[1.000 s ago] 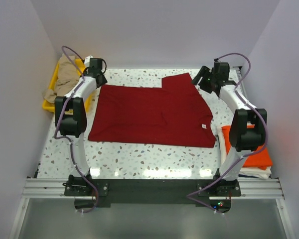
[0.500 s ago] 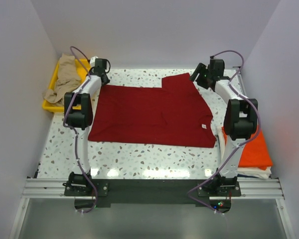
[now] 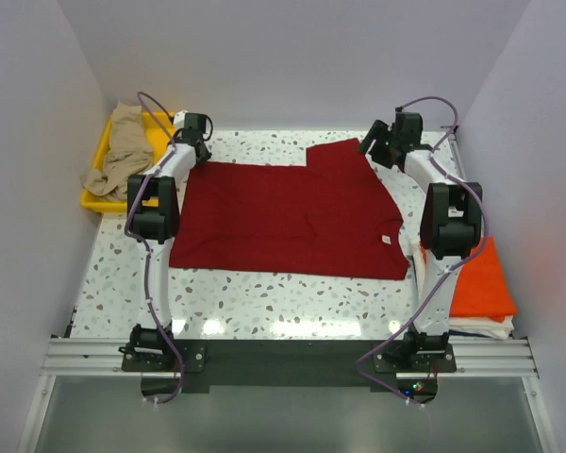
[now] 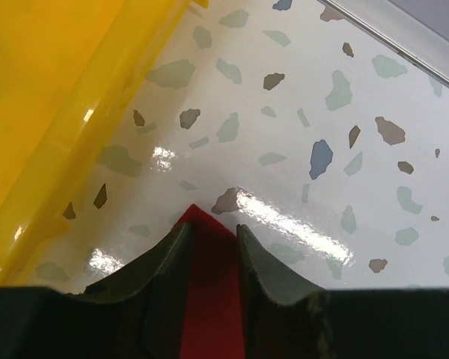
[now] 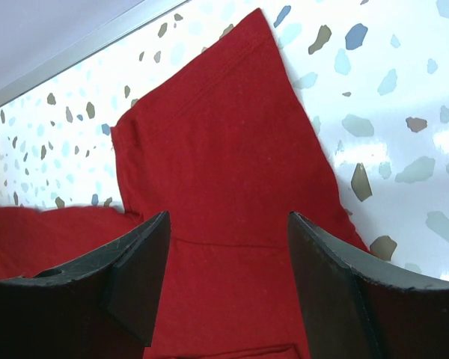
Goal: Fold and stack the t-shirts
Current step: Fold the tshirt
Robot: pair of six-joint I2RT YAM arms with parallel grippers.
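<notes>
The dark red t-shirt [image 3: 288, 212] lies spread flat on the table, one sleeve pointing to the far right. My left gripper [image 3: 200, 151] is at its far left corner. In the left wrist view the red corner [image 4: 209, 247] lies between the jaws [image 4: 213, 226], which stand only narrowly apart. My right gripper [image 3: 373, 149] is wide open just over the far right sleeve [image 5: 217, 149], seen between its fingers [image 5: 228, 217]. The tan-beige t-shirt [image 3: 123, 146] lies crumpled in the yellow tray. The orange t-shirt [image 3: 481, 283] lies folded on the white one [image 3: 481, 327] at the right.
The yellow tray [image 3: 92, 203] stands at the far left corner, its wall close beside my left gripper [image 4: 52, 90]. The back wall and side walls close in the table. Speckled tabletop [image 3: 283, 293] shows in front of the red shirt.
My left arm has come down at the shirt's far left corner. My right arm has shifted slightly left over the sleeve. The shirt has hardly moved.
</notes>
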